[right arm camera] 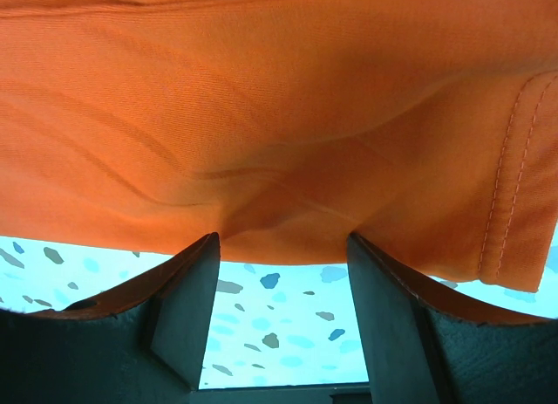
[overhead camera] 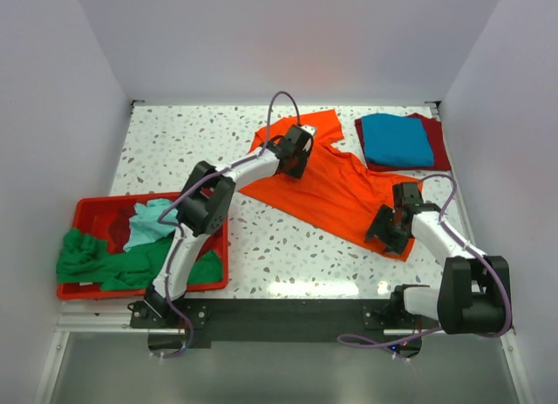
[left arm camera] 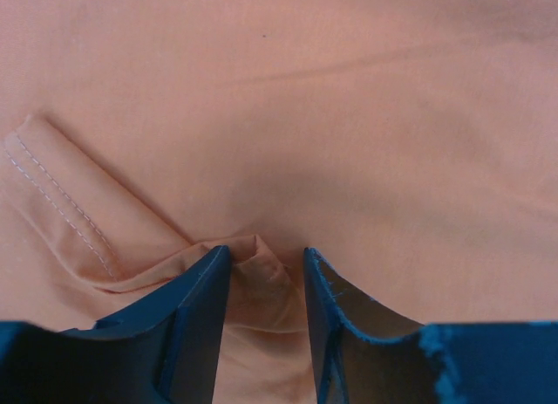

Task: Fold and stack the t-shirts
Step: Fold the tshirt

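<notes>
Speckled table [overhead camera: 288, 256], white walls close around. My left gripper [left arm camera: 266, 260] is closing on a pinch of the orange t-shirt [left arm camera: 349, 116], which is spread mid-table. My right gripper [right arm camera: 283, 238] is at its near hem, jaws wide, and I can't tell if it's holding. I want both lifts level and taut. Folded stack [overhead camera: 397, 140] crowds far-right, bin [overhead camera: 87, 214] left, so I'd work toward me.

Bare tabletop [overhead camera: 288, 256] front-centre passable; red bin [overhead camera: 87, 205] blocks left, orange t-shirt [overhead camera: 336, 190] middle, folded t-shirts [overhead camera: 397, 138] far-right corner.
</notes>
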